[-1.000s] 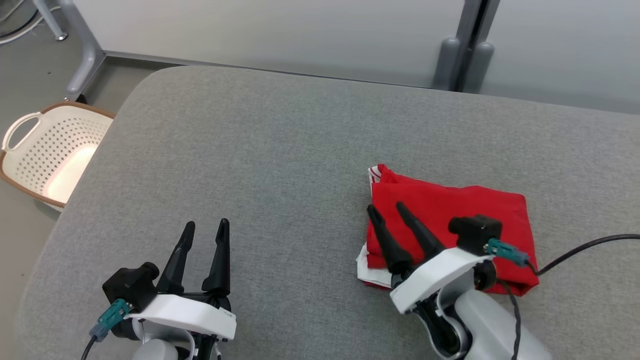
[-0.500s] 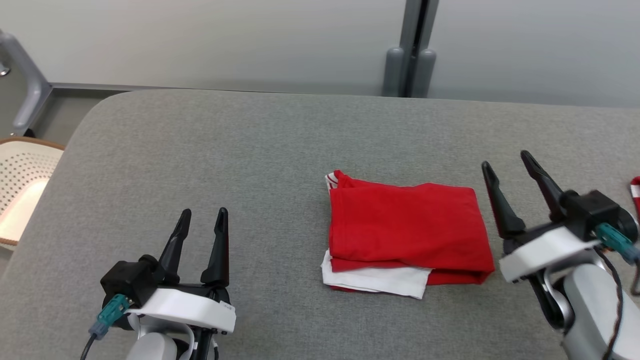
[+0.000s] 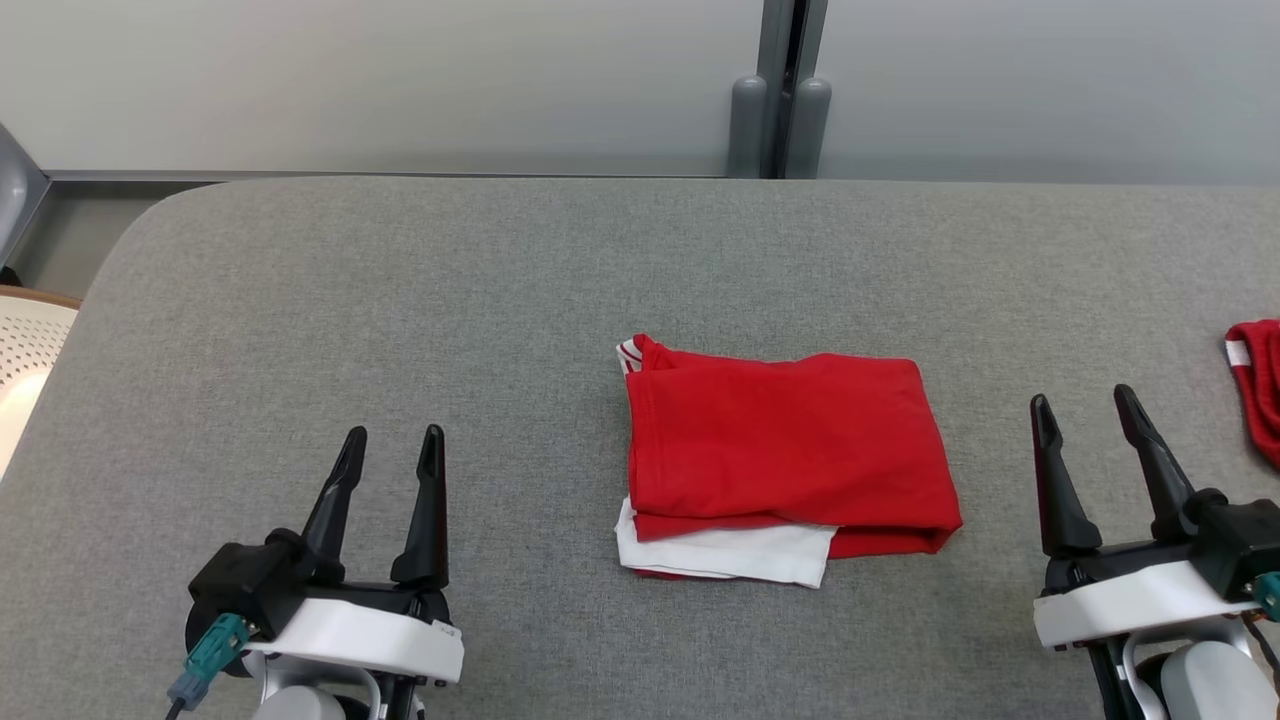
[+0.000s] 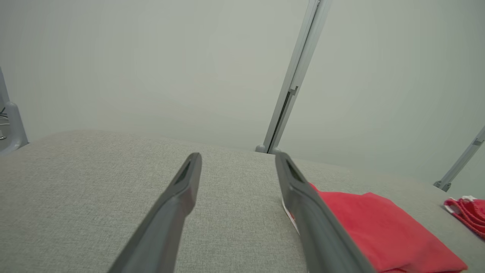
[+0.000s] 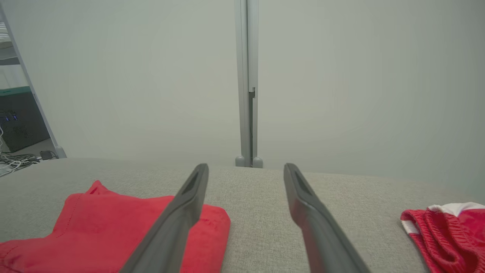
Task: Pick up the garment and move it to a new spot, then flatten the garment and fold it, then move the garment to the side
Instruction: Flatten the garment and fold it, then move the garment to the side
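Basket, white w/ holes + brown rim, sits off the table at far L, cut by the frame; contents can't be told. Garment lies folded flat mid-table, btwn the two grippers, touching neither. Its long axis runs L–R, w/ striped trim at far-L corner and a white layer peeking out along near edge. L gripper & R gripper: jaws apart, holding nothing. 2nd red piece lies at R edge.
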